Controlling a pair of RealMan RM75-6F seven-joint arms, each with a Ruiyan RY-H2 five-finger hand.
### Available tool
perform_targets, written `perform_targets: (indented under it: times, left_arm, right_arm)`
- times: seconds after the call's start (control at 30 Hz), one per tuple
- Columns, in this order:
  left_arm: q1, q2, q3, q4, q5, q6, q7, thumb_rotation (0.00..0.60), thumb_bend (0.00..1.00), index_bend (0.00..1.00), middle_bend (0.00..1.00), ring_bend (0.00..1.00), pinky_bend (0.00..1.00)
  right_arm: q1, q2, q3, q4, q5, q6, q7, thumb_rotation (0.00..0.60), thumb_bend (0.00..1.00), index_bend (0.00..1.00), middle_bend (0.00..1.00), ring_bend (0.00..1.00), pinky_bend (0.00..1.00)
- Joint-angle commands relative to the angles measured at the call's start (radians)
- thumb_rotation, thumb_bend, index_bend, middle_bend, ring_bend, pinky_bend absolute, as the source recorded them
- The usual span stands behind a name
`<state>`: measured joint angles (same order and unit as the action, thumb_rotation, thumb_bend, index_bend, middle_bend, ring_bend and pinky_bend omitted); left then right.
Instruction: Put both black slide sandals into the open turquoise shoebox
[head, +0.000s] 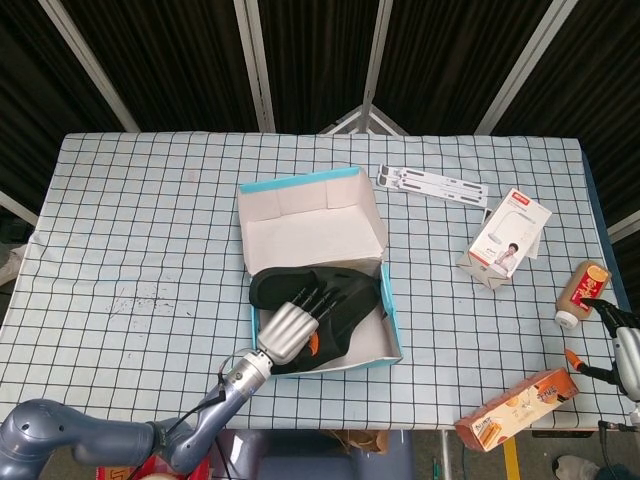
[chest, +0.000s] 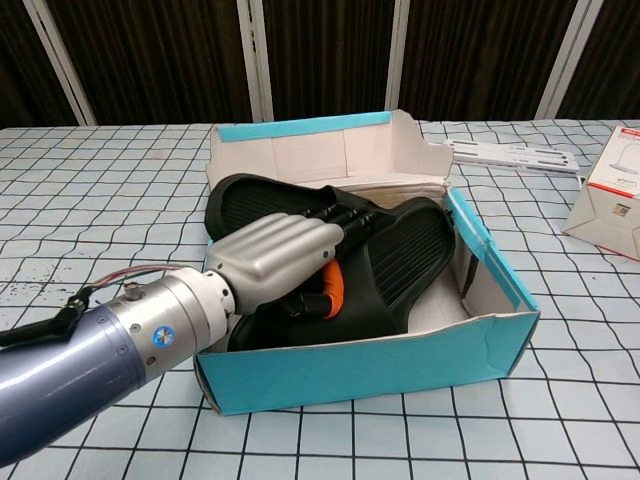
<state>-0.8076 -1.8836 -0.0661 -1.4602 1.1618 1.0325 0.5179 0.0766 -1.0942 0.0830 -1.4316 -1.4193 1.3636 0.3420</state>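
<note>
Sandals (chest: 400, 250), both black, lie inside the open turquoise shoebox (chest: 400, 350) near the middle of my checked table (head: 140, 230); one's heel end (chest: 235, 195) pokes over the box's left wall. My left hand (chest: 275, 255) reaches over the near-left corner with its fingers (chest: 345, 212) stretched flat on the upper sandal, pressing rather than gripping. My right hand (head: 622, 335) sits at the table's far right edge beside a bottle (head: 580, 290); I cannot tell how its fingers lie.
</note>
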Motion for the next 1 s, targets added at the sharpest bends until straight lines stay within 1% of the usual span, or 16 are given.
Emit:
perform_targets:
  times: [0.03,0.17,0.27,0.37,0.5,0.6,0.77,0.87,1.0]
  left_arm:
    - [0.019,0.022,-0.033,-0.056,-0.107,-0.027,0.031,0.353,0.28,0.0,0.0,0.0,0.0]
    - [0.022,0.033,-0.044,-0.078,-0.161,-0.025,0.068,0.352,0.29,0.0,0.0,0.0,0.0]
    - [0.019,0.039,-0.047,-0.09,-0.175,-0.026,0.084,0.353,0.29,0.0,0.0,0.0,0.01]
    - [0.015,0.04,-0.05,-0.094,-0.141,-0.016,0.078,0.352,0.29,0.0,0.0,0.0,0.01]
    - [0.006,0.046,-0.062,-0.109,-0.049,0.018,0.063,0.353,0.29,0.0,0.0,0.0,0.01]
    - [0.002,0.06,-0.072,-0.132,-0.006,0.039,0.061,0.353,0.29,0.0,0.0,0.0,0.01]
    - [0.004,0.094,-0.087,-0.186,0.012,0.066,0.092,0.353,0.29,0.0,0.0,0.0,0.01]
    - [0.01,0.124,-0.083,-0.223,0.021,0.086,0.126,0.355,0.3,0.0,0.0,0.0,0.01]
    - [0.022,0.152,-0.081,-0.256,0.012,0.109,0.161,0.356,0.31,0.0,0.04,0.0,0.03]
  right_arm:
    - [0.0,-0.002,0.0,0.0,0.001,0.001,-0.005,0.6,0.23,0.24,0.25,0.26,0.21]
    - [0.003,-0.003,-0.001,-0.003,0.0,-0.003,-0.013,0.6,0.23,0.24,0.25,0.26,0.21]
    - [0.004,-0.004,0.0,-0.005,0.0,-0.003,-0.019,0.6,0.23,0.24,0.25,0.26,0.21]
    - [0.005,-0.005,0.0,-0.007,0.003,-0.006,-0.023,0.6,0.23,0.24,0.25,0.26,0.21]
    - [0.007,-0.006,-0.001,-0.005,0.003,-0.01,-0.021,0.6,0.23,0.24,0.25,0.26,0.21]
    - [0.006,-0.006,0.0,-0.003,0.004,-0.01,-0.018,0.6,0.23,0.24,0.25,0.26,0.21]
    - [0.006,-0.005,-0.001,-0.004,0.003,-0.009,-0.014,0.6,0.23,0.24,0.25,0.26,0.21]
    - [0.005,-0.005,-0.001,-0.003,0.005,-0.009,-0.015,0.6,0.23,0.24,0.25,0.26,0.21]
    - [0.005,-0.005,0.0,-0.005,0.003,-0.007,-0.016,0.6,0.23,0.24,0.25,0.26,0.21]
